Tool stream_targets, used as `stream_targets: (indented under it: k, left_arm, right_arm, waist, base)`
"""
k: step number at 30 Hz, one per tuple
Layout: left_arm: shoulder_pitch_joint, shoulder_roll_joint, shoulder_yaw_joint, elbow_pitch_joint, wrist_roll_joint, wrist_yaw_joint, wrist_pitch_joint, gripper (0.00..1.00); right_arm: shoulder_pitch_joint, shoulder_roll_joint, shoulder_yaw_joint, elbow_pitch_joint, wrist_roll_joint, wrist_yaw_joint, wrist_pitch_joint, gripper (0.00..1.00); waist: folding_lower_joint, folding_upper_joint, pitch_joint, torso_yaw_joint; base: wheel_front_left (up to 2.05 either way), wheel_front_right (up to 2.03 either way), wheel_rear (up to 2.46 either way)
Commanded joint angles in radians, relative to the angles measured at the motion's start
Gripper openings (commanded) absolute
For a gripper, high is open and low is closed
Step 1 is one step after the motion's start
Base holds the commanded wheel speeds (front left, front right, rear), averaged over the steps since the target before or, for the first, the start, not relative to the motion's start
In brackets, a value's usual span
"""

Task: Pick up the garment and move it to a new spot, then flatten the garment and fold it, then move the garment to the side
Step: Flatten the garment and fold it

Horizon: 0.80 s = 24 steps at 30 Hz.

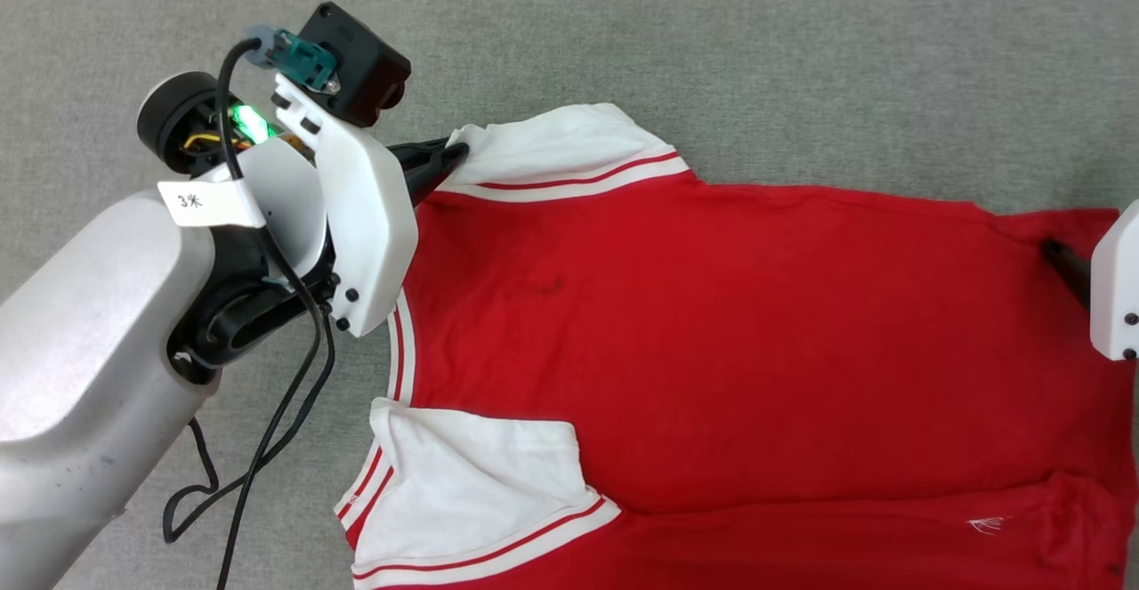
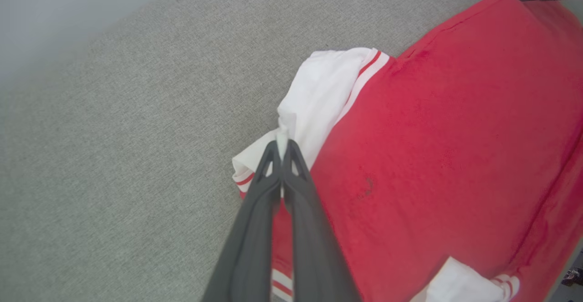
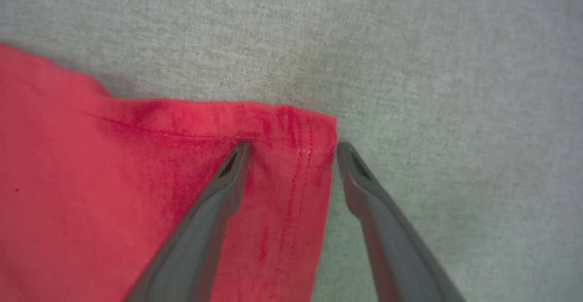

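While the garment (image 1: 712, 323) is spread across the grey surface (image 1: 801, 56), collar to the left and hem to the right, its far white sleeve (image 1: 552, 149) is pinched at the edge by the fully closed left claw (image 2: 282, 146). The right claw (image 3: 294, 147) is held wide apart astride the far hem corner, nothing gripped; one finger seems to rest on the red cloth.

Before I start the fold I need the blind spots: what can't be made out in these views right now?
- Garment: near edge cut off by the head view's bottom border.
- Collar: head view, partly behind the left arm's white housing.
- Right gripper: right wrist view shows it open astride the hem corner; touching or hovering unclear.
- Small white mark on the red cloth: head view, too small to read.
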Motion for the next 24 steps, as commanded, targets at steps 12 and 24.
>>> stream_targets:
  k: [12, 24]
  left_arm:
    - [0.034, -0.009, -0.005, -0.002, -0.002, 0.014, -0.026, 0.0]
    - [0.124, -0.005, 0.019, 0.043, -0.021, 0.047, -0.121, 0.0]
  right_arm:
    - [0.033, -0.014, 0.068, 0.097, 0.009, -0.001, -0.083, 0.0]
    - [0.026, 0.004, 0.011, 0.168, 0.12, -0.001, -0.349, 0.0]
  waist:
    - [0.0, 0.0, 0.023, 0.041]
    - [0.0, 0.0, -0.093, 0.021]
  base:
    - [0.0, 0.0, 0.0]
    - [0.0, 0.0, 0.0]
